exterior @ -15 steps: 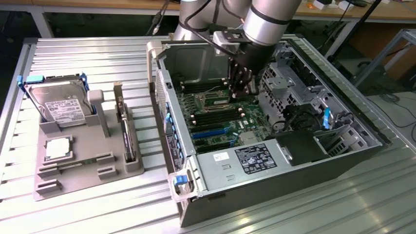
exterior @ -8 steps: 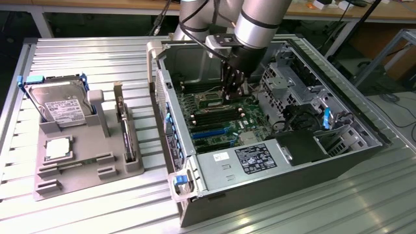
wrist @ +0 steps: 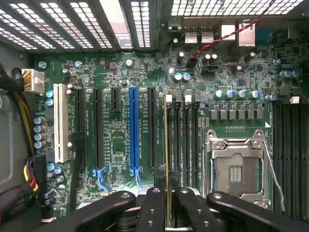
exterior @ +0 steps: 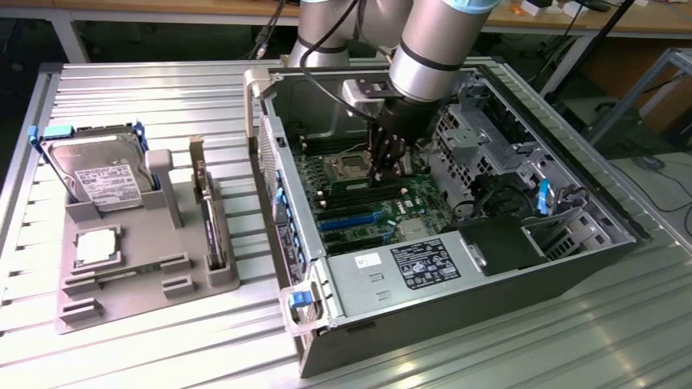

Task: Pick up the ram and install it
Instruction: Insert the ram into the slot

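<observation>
Green-boarded and thin, the ram was pictured edge-on, pinched by its flat faces in the narrowed jaws of the gripper, lined up along the memory slots. It was judged light, stiff yet fragile, best held near its upper edge. Ranged from the exterior view's left were a hard drive, an expansion card, the case wall and a drive cage, the last two judged obstacles.

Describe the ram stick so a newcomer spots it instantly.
Inside the open computer case, find the green motherboard and its empty silver CPU socket. Next to the socket run long black memory slots; the ram is the thin board seen edge-on above them, pinched by the end effector. Only it shows a yellowish edge rather than black plastic.
</observation>
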